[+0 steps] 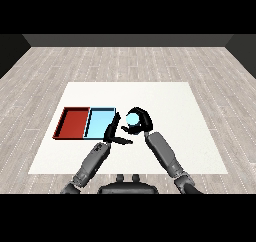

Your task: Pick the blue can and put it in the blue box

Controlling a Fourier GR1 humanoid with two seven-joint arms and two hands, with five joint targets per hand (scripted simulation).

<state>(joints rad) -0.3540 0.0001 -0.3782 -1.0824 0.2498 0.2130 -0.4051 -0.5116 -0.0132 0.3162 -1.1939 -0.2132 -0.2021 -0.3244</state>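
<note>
The blue can is held just right of the light blue tray, with my right hand curled round it. The can sits near the tray's right rim, not inside it. My left hand stands at the tray's right edge with its fingers straight, holding nothing, a little left of and below the can.
The red tray lies directly left of the light blue tray, the two touching side by side. The white table stretches to the right and back. Grey wooden floor surrounds it.
</note>
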